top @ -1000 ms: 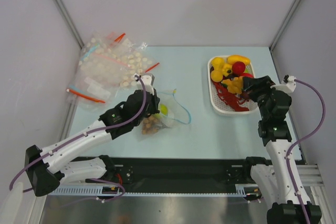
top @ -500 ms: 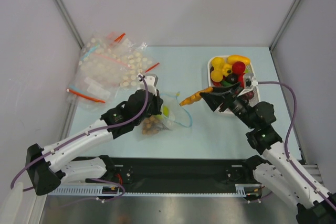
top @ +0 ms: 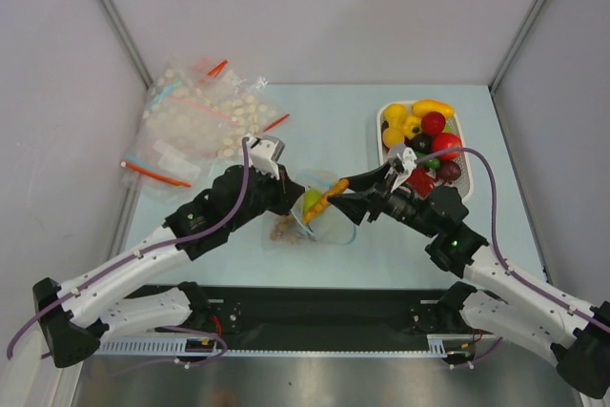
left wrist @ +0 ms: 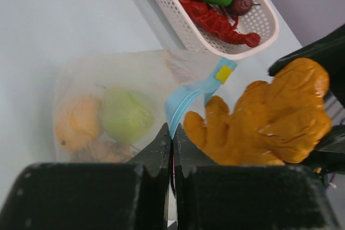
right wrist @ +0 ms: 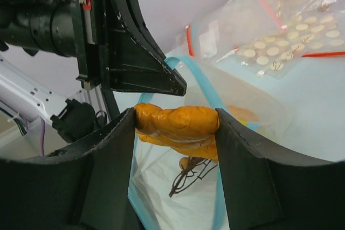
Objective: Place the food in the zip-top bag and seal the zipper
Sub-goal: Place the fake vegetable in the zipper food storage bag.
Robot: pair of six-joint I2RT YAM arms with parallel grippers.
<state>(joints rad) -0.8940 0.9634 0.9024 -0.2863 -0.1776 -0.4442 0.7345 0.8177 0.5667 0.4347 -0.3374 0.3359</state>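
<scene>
Right claw (right wrist: 175,133) grips orange food (right wrist: 178,121) over the open mouth of the zip-top bag (left wrist: 102,74); left claw (left wrist: 172,139) is clenched on the zipper (left wrist: 186,96) edge. The right claw is between bag and tray (left wrist: 180,22).

1. Top camera: above, behind my bases, looking down over the whole table (top: 343,131).
2. Wrist cameras: close in, facing each other.
3. All share the orange food (top: 333,193) at the zipper (left wrist: 186,96).

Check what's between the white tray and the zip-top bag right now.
Top view: the right gripper, holding an orange ginger-shaped toy whose tip reaches the mouth of the zip-top bag.
</scene>
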